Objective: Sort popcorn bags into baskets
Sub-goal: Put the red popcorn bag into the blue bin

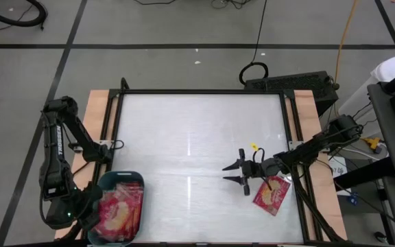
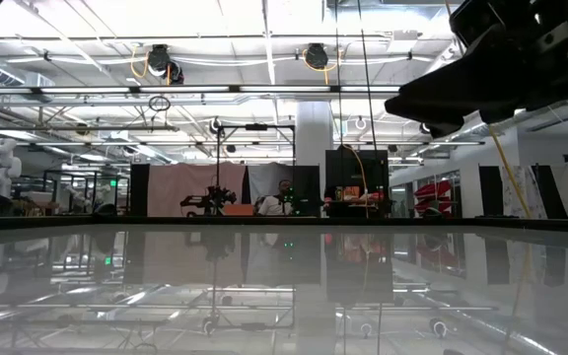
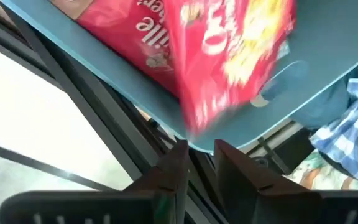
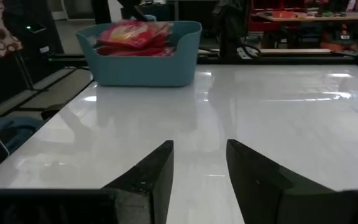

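Note:
The teal basket stands at the table's near left corner with several red popcorn bags piled in it; it also shows far off in the right wrist view as the basket with bags. My left gripper hovers at the basket's rim, slightly open, and a blurred red bag shows just beyond its fingers over the basket. My right gripper is open over bare table right of centre, pointing left. One red bag lies flat behind it, beside the wrist.
A black frame edges the white tabletop. Wooden strips run along both sides. A blue-checked cloth lies beyond the basket, off the table. Bare table stretches between my right gripper and the basket.

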{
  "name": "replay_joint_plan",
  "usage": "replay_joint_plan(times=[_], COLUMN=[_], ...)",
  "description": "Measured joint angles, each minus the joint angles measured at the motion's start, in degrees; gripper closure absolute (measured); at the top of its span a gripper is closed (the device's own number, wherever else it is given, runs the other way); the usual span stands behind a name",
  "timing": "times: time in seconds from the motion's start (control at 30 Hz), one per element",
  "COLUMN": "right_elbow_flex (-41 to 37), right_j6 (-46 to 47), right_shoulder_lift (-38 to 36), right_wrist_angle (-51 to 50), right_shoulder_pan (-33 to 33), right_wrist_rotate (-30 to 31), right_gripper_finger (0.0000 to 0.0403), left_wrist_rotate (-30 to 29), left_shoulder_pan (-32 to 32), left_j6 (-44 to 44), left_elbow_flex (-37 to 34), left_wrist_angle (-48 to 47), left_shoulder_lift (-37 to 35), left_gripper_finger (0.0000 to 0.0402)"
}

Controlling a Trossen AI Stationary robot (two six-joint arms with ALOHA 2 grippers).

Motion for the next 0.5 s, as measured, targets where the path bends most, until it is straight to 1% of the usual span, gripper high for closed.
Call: replay_joint_plan(times=[0.1,0.17,0.23,0.27,0.3,0.4,0.43,0.47,0.5], right_elbow_flex=[0.1,0.2,0.5,0.6,0.7,0.9,0.9,0.9,0.9], right_j6=[0.9,1.1,1.4,1.4,1.3,1.3,1.4,1.5,1.7], right_shoulder_lift=[0.0,0.0,0.0,0.0,0.0,0.0,0.0,0.0,0.0], right_wrist_angle=[-0.2,-0.1,-0.1,-0.1,-0.1,0.0,-0.1,-0.1,-0.1], right_shoulder_pan=[0.0,0.0,0.0,0.0,0.0,0.0,0.0,0.0,0.0], right_wrist_rotate=[1.2,1.3,1.3,1.3,1.3,1.4,1.5,2.1,2.8], right_gripper_finger=[0.0264,0.0264,0.0264,0.0264,0.0264,0.0264,0.0264,0.0264,0.0264], left_wrist_rotate=[0.3,0.1,-2.1,-5.1,-9.3,-25.7,-29.8,-31.9,-32.4], left_shoulder_pan=[0.4,1.4,2.7,3.8,4.9,8.2,9.1,10.1,11.1], left_j6=[2.9,7.4,13.4,17.2,21.3,36.2,41.3,46.0,50.2], left_elbow_flex=[0.0,0.5,1.3,1.5,1.6,1.6,1.6,1.6,1.6], left_wrist_angle=[0.5,0.9,1.1,1.0,1.0,2.0,2.6,2.8,2.7], left_shoulder_lift=[-0.2,-0.2,-0.3,-0.3,-0.3,0.5,1.1,2.0,3.0], left_gripper_finger=[0.0322,0.0332,0.0345,0.0353,0.0361,0.0386,0.0393,0.0396,0.0396])
